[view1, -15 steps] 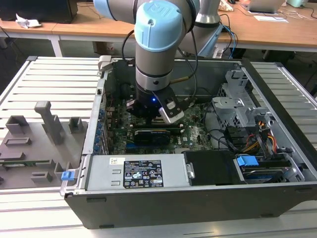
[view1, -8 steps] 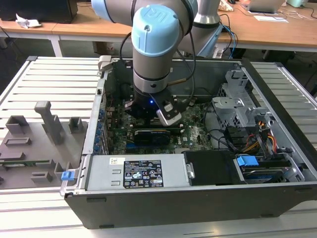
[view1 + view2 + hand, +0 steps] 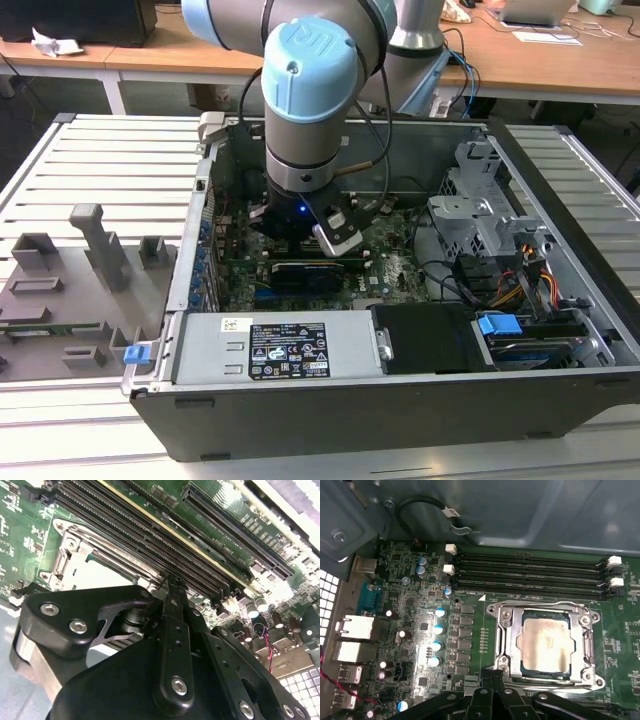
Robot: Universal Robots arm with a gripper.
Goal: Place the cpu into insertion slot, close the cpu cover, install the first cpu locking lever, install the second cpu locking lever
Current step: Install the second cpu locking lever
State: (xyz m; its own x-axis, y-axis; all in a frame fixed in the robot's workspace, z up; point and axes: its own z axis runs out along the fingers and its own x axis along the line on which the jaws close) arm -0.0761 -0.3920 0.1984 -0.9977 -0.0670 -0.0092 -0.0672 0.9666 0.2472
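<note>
The gripper [image 3: 495, 692] is sitting low over the green motherboard [image 3: 470, 630], inside the open computer case [image 3: 560, 180]. Its black linkages are filling the near part of both wrist views; the fingertips [image 3: 172, 587] are reading as drawn close together w/ nothing between them, though the tips are partly masked by the linkage.

The insertion slot [image 3: 496, 645] is lying just beyond the fingertips in the first wrist view, toward the middle of the board. 1 cpu [image 3: 545, 642], silvery top, is sitting flat in the slot. 1 cpu cover [image 3: 585, 645] is lying down around the cpu, which is showing through its window. A thin wire lever [image 3: 545, 604] is running along the cover's far side; whether it is latched cannot be told. The near edge of the frame is showing almost whole, just beyond the gripper body.

4 long black memory slots [image 3: 530, 572] are running parallel along the far side of the socket, w/ white clips at the ends. 4 blue-topped capacitors [image 3: 439, 637] are standing in a row beside the socket.

In the exterior view the arm [image 3: 310, 90] is reaching down into the case and hiding the socket area. A grey fixture tray [image 3: 60, 290] is resting on the slatted table at the exterior view's left.
</note>
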